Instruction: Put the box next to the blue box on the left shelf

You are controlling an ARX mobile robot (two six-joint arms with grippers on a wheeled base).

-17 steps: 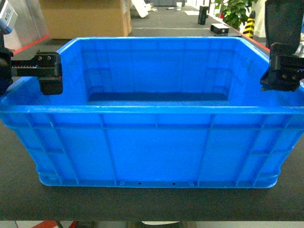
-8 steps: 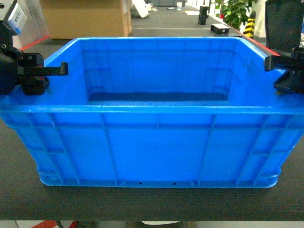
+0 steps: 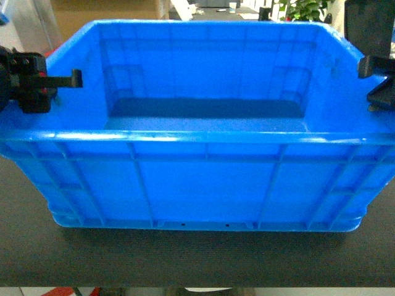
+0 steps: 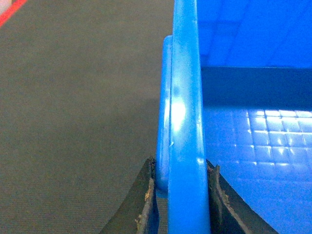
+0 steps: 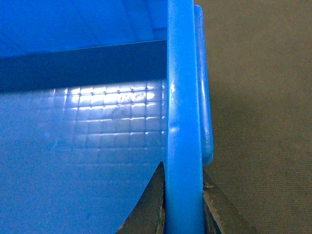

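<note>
Left gripper (image 4: pixel 178 195) jaws are pinching the box (image 3: pixel 203 179) left rim; right gripper (image 5: pixel 183 204) jaws are pinching its right rim, over the table (image 3: pixel 185 259).

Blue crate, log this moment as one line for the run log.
crate: on dark surface, empty | left gripper: shut on left rim | right gripper: shut on right rim | shelf: not in view

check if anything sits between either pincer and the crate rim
Nothing visible does. The left pincer has a finger on each side of the blue crate rim, and the right pincer straddles the opposite rim the same way. The shelf is not in view.
</note>
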